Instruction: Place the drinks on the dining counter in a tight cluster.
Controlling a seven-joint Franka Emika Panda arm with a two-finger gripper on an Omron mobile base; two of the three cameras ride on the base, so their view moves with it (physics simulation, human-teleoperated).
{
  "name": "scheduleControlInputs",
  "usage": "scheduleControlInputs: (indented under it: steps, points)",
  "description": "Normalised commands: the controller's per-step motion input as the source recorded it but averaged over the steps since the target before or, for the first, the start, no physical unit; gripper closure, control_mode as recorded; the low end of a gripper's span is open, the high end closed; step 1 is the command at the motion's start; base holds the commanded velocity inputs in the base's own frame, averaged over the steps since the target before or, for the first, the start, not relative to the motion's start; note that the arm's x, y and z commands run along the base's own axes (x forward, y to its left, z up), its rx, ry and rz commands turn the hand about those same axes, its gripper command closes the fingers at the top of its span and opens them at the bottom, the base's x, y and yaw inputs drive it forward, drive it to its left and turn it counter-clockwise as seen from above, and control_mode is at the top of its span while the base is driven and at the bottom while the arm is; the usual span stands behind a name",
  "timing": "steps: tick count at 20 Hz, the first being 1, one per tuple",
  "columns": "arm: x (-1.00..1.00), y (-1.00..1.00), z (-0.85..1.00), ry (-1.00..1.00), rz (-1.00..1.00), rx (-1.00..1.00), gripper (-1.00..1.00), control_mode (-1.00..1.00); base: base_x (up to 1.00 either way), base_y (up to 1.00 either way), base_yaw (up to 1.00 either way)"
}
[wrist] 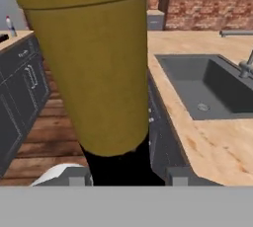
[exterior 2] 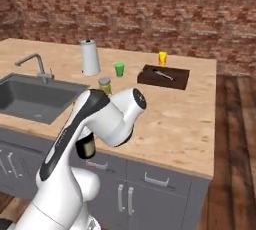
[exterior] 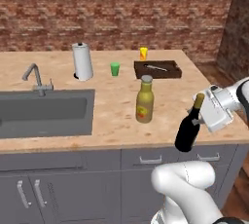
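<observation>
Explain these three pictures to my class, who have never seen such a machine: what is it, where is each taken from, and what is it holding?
It is a white robot arm in a simulated kitchen. Two cameras ride on its base, left and right; the third sits on its hand. Its gripper is shut on the dark wine bottle, held tilted at the counter's front edge. On the counter stand a yellow-olive bottle, paper towel roll, green cup, orange cup and dark tray, beside a sink. The hand view shows the bottle's tan neck very close.
</observation>
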Motion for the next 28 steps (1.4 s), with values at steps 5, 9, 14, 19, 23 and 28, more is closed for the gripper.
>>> scheduleControlInputs:
  steps: [5,9,14,19,23,28]
  points:
    - [0.0,0.0,0.0,0.0,0.0,0.0,1.0,1.0,0.19,-0.83,-0.03]
    - [0.0,0.0,0.0,0.0,0.0,0.0,1.0,1.0,0.01,0.16,-0.18]
    - [0.0,0.0,0.0,0.0,0.0,0.0,1.0,1.0,0.15,0.94,-0.35]
    - [0.0,0.0,0.0,0.0,0.0,0.0,1.0,1.0,0.62,0.52,-0.28]
    - [0.0,0.0,0.0,0.0,0.0,0.0,1.0,1.0,0.59,-0.91,0.11]
    - [0.0,0.0,0.0,0.0,0.0,0.0,1.0,1.0,0.19,-0.47,0.12]
